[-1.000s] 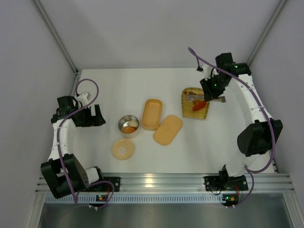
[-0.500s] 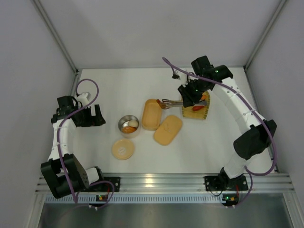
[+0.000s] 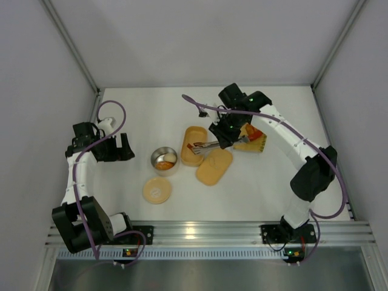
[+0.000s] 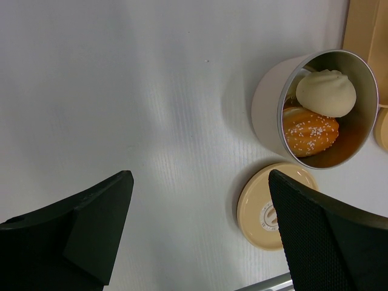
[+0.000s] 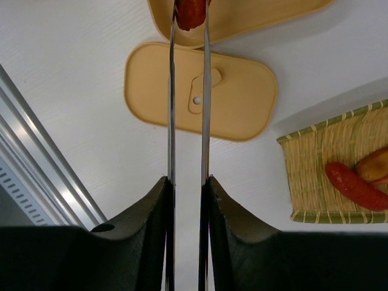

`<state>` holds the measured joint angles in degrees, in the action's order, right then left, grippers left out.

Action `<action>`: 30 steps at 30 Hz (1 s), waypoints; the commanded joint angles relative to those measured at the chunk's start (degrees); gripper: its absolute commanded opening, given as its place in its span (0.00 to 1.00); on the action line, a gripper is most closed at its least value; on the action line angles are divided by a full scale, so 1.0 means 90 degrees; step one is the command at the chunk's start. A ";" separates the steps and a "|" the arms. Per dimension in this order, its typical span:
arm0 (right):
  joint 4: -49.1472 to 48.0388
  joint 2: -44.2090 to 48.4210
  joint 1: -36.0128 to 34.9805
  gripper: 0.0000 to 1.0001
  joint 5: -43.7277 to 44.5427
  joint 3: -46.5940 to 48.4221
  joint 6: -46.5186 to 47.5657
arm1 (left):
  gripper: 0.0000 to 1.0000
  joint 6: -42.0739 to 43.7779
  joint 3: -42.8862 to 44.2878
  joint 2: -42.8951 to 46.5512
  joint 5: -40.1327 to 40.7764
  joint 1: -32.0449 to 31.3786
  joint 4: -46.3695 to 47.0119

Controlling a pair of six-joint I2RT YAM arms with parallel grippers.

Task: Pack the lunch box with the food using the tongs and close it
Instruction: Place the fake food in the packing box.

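My right gripper (image 3: 225,137) (image 5: 188,179) is shut on the silver tongs (image 5: 171,91), whose two arms run forward between my fingers. The tong tips pinch a red sausage chunk (image 5: 190,13) over the open pale-orange lunch box (image 3: 194,140) (image 5: 254,15). Its flat lid (image 3: 214,165) (image 5: 236,97) lies beside it on the table. The steel tin (image 3: 164,160) (image 4: 270,106) holds a white ball (image 4: 324,91) and an orange piece (image 4: 309,130). The tin's tan lid (image 3: 157,190) (image 4: 260,209) lies nearby. My left gripper (image 3: 118,147) (image 4: 200,176) stands open and holds nothing, left of the tin.
The yellow woven tray (image 3: 254,143) (image 5: 315,163) sits right of the box with a red sausage (image 5: 354,185) and an orange piece (image 5: 373,167) in it. Grey walls close in the table on three sides. A metal rail (image 3: 206,233) runs along the near edge.
My right arm has swung left from the woven tray to above the lunch box, carrying the tongs with the red chunk. The left arm has not moved.
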<state>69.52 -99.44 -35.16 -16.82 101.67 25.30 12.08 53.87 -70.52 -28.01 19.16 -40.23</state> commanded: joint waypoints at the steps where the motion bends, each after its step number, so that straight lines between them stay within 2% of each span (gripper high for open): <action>1: -0.0458 -0.0152 -0.0205 0.02 0.0140 0.0071 -0.0028 | 0.98 -0.0014 -0.0038 0.0053 -0.0071 0.0049 0.0290; 7: -0.0546 -0.0455 -0.0293 0.02 0.0238 0.0071 0.0021 | 0.98 -0.0014 -0.0038 0.0014 -0.0081 0.0049 0.0290; 10: -0.0595 -0.0553 -0.0371 0.07 0.0277 0.0061 0.0031 | 0.98 -0.0004 -0.0038 0.0004 -0.0101 0.0049 0.0300; 16: -0.0654 -0.0621 -0.0468 0.25 0.0277 0.0129 -0.0008 | 0.98 -0.0004 -0.0038 -0.0035 -0.0081 0.0049 0.0300; 17: -0.0644 -0.0612 -0.0488 0.32 0.0267 0.0149 -0.0028 | 0.98 -0.0004 -0.0038 -0.0026 -0.0081 0.0049 0.0300; 20: -0.0566 -0.0592 -0.0508 0.42 0.0209 0.0256 -0.0096 | 0.98 -0.0004 -0.0038 -0.0016 -0.0081 0.0049 0.0300; 25: -0.0478 -0.0397 -0.0508 0.45 0.0160 0.0490 -0.0213 | 0.98 -0.0004 -0.0038 -0.0016 -0.0081 0.0049 0.0300; 30: -0.0429 -0.0094 -0.0459 0.43 0.0179 0.0608 -0.0291 | 0.98 -0.0004 -0.0038 0.0004 -0.0081 0.0049 0.0290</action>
<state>67.37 -104.95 -38.61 -14.39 103.96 23.88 12.08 53.84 -70.78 -28.01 19.16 -39.81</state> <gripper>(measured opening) 0.436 0.982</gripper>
